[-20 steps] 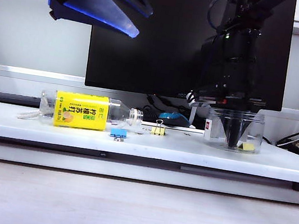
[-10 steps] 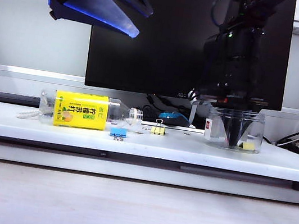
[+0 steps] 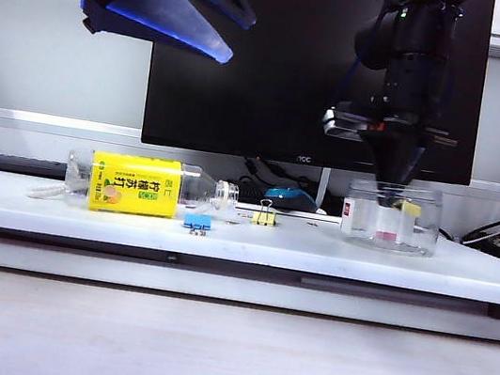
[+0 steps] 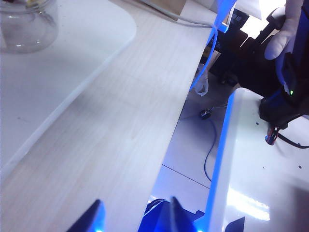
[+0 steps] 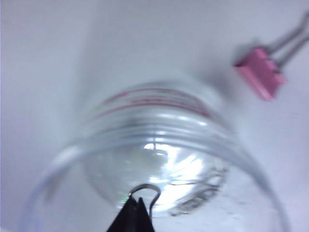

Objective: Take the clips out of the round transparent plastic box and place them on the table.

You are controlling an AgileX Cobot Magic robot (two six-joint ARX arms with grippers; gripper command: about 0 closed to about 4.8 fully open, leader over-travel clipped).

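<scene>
My right gripper (image 3: 397, 186) hangs just above the mouth of the round transparent plastic box (image 3: 391, 217), fingers pinched together on the wire handle of one pale-yellow binder clip (image 3: 408, 209), which dangles at rim level. In the right wrist view the closed fingertips (image 5: 133, 216) hold a silver wire loop over the box opening (image 5: 159, 159).

The box stands far right on the white table (image 3: 223, 236). A pink object (image 3: 383, 233) shows through its wall; whether it lies inside or behind, I cannot tell.

Count on the table: one pale-yellow clip (image 3: 265, 216) near centre, one blue binder clip (image 3: 198, 222) just left of it, one clear bottle with a yellow label (image 3: 141, 186) lying on its side at left.

My left gripper (image 3: 164, 7) is raised high at left, fingers partly open (image 4: 91, 220), holding nothing.
</scene>
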